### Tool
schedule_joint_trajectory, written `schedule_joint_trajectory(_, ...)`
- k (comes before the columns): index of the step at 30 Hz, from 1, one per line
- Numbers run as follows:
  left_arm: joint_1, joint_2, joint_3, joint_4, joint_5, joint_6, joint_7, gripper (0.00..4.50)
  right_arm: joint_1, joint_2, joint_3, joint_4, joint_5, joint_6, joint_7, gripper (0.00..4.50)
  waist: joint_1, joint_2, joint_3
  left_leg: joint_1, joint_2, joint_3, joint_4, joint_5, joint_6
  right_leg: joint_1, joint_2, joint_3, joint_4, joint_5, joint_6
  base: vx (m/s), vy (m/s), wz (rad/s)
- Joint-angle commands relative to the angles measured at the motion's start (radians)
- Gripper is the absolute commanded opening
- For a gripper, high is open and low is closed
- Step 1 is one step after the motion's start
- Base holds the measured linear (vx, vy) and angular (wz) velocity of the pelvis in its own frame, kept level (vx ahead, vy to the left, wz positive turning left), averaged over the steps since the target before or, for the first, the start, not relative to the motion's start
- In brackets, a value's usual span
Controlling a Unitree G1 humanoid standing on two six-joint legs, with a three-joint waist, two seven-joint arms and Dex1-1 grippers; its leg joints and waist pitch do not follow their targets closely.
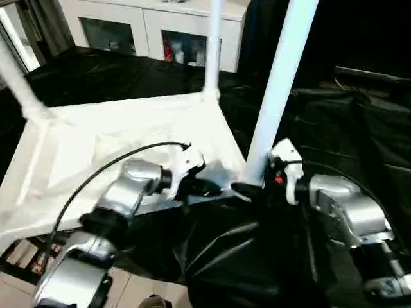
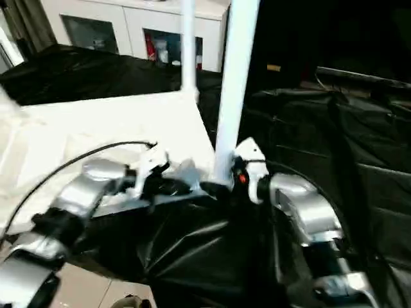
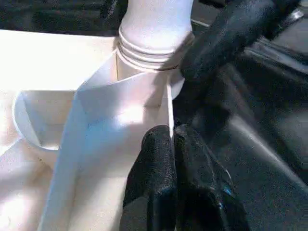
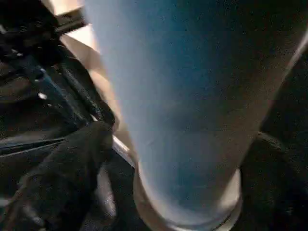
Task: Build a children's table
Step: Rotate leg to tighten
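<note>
White plastic makes up the table top, which is laid upside down on a surface draped with black sheeting, its ribbed underside facing up. Three legs are seen standing upright in corner sockets: the near leg at the corner closest to the robot's right side, a far leg at the corner behind it, and a third leg at the far left corner. At the base of the near leg, a ringed collar is seated on its socket.

The left gripper is pressed closed, its two black fingers pinched on the top's thin near edge wall just beside the near leg's socket. The right gripper is spread wide around the foot of the near leg, one finger resting against the collar; whether the leg is actually clamped cannot be told.

White cabinets with glass doors are seen beyond the sheeting.
</note>
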State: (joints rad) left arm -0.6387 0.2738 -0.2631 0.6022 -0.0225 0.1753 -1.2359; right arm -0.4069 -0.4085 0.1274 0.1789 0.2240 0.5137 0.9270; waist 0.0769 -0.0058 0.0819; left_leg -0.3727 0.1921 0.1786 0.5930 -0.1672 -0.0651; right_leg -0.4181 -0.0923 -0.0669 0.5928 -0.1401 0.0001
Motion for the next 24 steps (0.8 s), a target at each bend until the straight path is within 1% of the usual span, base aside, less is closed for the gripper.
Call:
schedule_joint_trajectory(1, -0.01, -0.011, -0.04, -0.055, -0.021, -0.018, -0.063, 0.0, 0.0, -0.005, 0.022, -0.045, 0.021, 0.003, 0.032, 3.89, 0.0, -0.013, -0.085, 0.015, 0.032, -0.004, -0.069, -0.256, 0.039, 0.052, -0.051, 0.04, -0.077, -0.392, -0.187, 0.0, 0.0, 0.0)
schedule_joint_trajectory(2, -0.012, -0.005, -0.039, -0.051, -0.02, -0.02, -0.063, 0.0, 0.002, -0.006, 0.022, -0.046, 0.021, 0.006, 0.033, 3.8, 0.002, -0.015, -0.084, 0.012, 0.031, -0.004, -0.07, -0.253, 0.038, 0.053, -0.051, 0.039, -0.076, -0.396, -0.183, 0.0, 0.0, 0.0)
schedule_joint_trajectory(4, -0.012, -0.001, -0.037, -0.053, -0.02, -0.018, -0.066, 0.0, 0.003, -0.007, 0.021, -0.048, 0.023, 0.01, 0.035, 3.66, 0.003, -0.017, -0.086, 0.013, 0.03, -0.004, -0.069, -0.248, 0.033, 0.052, -0.051, 0.038, -0.076, -0.399, -0.181, 0.0, 0.0, 0.0)
schedule_joint_trajectory(7, -0.014, 0.004, -0.033, -0.053, -0.019, -0.017, -0.069, 0.0, 0.006, -0.006, 0.025, -0.055, 0.028, 0.017, 0.041, 3.36, 0.006, -0.015, -0.085, 0.014, 0.03, -0.005, -0.07, -0.252, 0.027, 0.051, -0.051, 0.038, -0.078, -0.415, -0.174, 0.0, 0.0, 0.0)
schedule_joint_trajectory(11, -0.016, 0.007, -0.035, -0.058, -0.022, -0.009, -0.072, 0.0, 0.017, 0.001, 0.041, -0.072, 0.036, 0.03, 0.053, 3.14, 0.007, -0.018, -0.086, 0.013, 0.029, -0.005, -0.069, -0.245, 0.028, 0.052, -0.051, 0.038, -0.077, -0.413, -0.169, 0.0, 0.0, 0.0)
schedule_joint_trajectory(12, -0.016, 0.005, -0.036, -0.059, -0.024, -0.007, -0.069, 0.0, 0.02, 0.003, 0.045, -0.074, 0.037, 0.033, 0.054, 3.04, 0.008, -0.017, -0.086, 0.012, 0.03, -0.005, -0.07, -0.241, 0.03, 0.052, -0.051, 0.038, -0.076, -0.405, -0.17, 0.0, 0.0, 0.0)
schedule_joint_trajectory(13, -0.015, 0.003, -0.036, -0.06, -0.025, -0.006, -0.068, 0.0, 0.021, 0.005, 0.048, -0.074, 0.037, 0.034, 0.054, 2.85, 0.007, -0.018, -0.086, 0.013, 0.03, -0.005, -0.07, -0.24, 0.03, 0.052, -0.051, 0.038, -0.076, -0.403, -0.171, 0.0, 0.0, 0.0)
schedule_joint_trajectory(14, -0.015, 0.002, -0.036, -0.06, -0.025, -0.005, -0.065, 0.0, 0.023, 0.006, 0.052, -0.078, 0.037, 0.035, 0.055, 2.77, 0.008, -0.017, -0.085, 0.013, 0.03, -0.005, -0.069, -0.239, 0.03, 0.051, -0.051, 0.038, -0.076, -0.401, -0.173, 0.0, 0.0, 0.0)
schedule_joint_trajectory(16, -0.014, 0.001, -0.036, -0.06, -0.025, -0.006, -0.064, 0.0, 0.025, 0.007, 0.055, -0.082, 0.035, 0.035, 0.053, 2.7, 0.008, -0.017, -0.086, 0.012, 0.03, -0.005, -0.069, -0.237, 0.029, 0.052, -0.051, 0.038, -0.075, -0.398, -0.173, 0.0, 0.0, 0.0)
schedule_joint_trajectory(17, -0.014, 0.001, -0.036, -0.06, -0.025, -0.006, -0.064, 0.0, 0.025, 0.007, 0.055, -0.082, 0.035, 0.035, 0.053, 2.52, 0.007, -0.016, -0.085, 0.013, 0.03, -0.005, -0.069, -0.241, 0.029, 0.05, -0.05, 0.038, -0.076, -0.4, -0.173, 0.0, 0.0, 0.0)
schedule_joint_trajectory(19, -0.01, 0.002, -0.037, -0.059, -0.024, -0.008, -0.066, 0.0, 0.027, 0.009, 0.057, -0.083, 0.033, 0.036, 0.048, 2.43, 0.008, -0.012, -0.085, 0.013, 0.029, -0.005, -0.069, -0.242, 0.028, 0.051, -0.05, 0.038, -0.076, -0.398, -0.174, 0.0, 0.0, 0.0)
schedule_joint_trajectory(20, -0.01, 0.001, -0.037, -0.057, -0.023, -0.009, -0.066, 0.0, 0.028, 0.01, 0.057, -0.084, 0.032, 0.036, 0.046, 2.35, 0.008, -0.014, -0.084, 0.013, 0.029, -0.005, -0.07, -0.246, 0.026, 0.051, -0.049, 0.038, -0.077, -0.4, -0.173, 0.0, 0.0, 0.0)
schedule_joint_trajectory(21, -0.01, 0.0, -0.035, -0.056, -0.023, -0.009, -0.064, 0.0, 0.031, 0.012, 0.056, -0.085, 0.029, 0.033, 0.04, 2.28, 0.008, -0.012, -0.085, 0.014, 0.029, -0.005, -0.069, -0.248, 0.025, 0.051, -0.05, 0.038, -0.077, -0.404, -0.172, 0.0, 0.0, 0.0)
schedule_joint_trajectory(24, -0.02, -0.013, -0.025, -0.042, -0.022, -0.008, -0.035, 0.0, 0.035, 0.038, 0.045, -0.073, 0.016, 0.034, -0.007, 2.12, 0.006, -0.014, -0.084, 0.013, 0.028, -0.006, -0.07, -0.254, 0.021, 0.051, -0.049, 0.037, -0.078, -0.412, -0.168, 0.0, 0.0, 0.0)
